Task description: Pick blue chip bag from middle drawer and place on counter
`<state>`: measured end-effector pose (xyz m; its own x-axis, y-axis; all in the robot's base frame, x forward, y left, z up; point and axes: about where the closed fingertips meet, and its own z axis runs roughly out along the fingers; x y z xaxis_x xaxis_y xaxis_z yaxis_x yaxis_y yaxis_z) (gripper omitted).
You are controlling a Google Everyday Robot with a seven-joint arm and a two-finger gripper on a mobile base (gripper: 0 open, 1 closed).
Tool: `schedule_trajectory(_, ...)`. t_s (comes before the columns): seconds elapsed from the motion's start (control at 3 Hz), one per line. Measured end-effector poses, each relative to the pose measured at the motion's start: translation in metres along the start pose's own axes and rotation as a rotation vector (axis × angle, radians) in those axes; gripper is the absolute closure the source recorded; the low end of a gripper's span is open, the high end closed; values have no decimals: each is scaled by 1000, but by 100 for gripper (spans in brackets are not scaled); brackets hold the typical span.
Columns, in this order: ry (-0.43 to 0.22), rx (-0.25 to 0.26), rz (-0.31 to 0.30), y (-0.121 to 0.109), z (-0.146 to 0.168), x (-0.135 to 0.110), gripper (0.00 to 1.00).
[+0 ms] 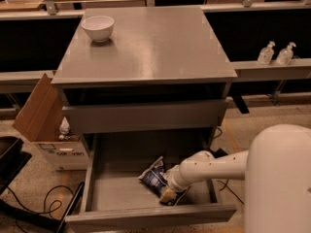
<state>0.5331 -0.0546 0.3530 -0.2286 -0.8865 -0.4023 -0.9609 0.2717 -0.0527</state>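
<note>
The blue chip bag [153, 176] lies crumpled on the floor of the open middle drawer [114, 186], right of its centre. My gripper [168, 192] reaches in from the right on a white arm and sits low in the drawer, right against the bag's near right end. The bag rests on the drawer floor. The grey counter [160, 47] is the top slab of the cabinet above, with a white bowl [97, 27] at its back left corner.
A taller closed drawer front [146, 116] sits just above the open drawer. An open cardboard box [46, 123] stands on the floor to the left. Two pump bottles [276, 53] stand on a ledge at the right. Cables lie on the floor at the lower left.
</note>
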Motion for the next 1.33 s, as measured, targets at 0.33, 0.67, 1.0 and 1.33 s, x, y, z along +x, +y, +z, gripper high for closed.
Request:
schedule_trajectory(0.33, 0, 0, 0, 0, -3, -1, 84)
schedule_trajectory(0.67, 0, 0, 0, 0, -5, -2, 100)
schedule_trajectory(1.0, 0, 0, 0, 0, -5, -2, 100)
schedule_trajectory(1.33, 0, 0, 0, 0, -5, -2, 100)
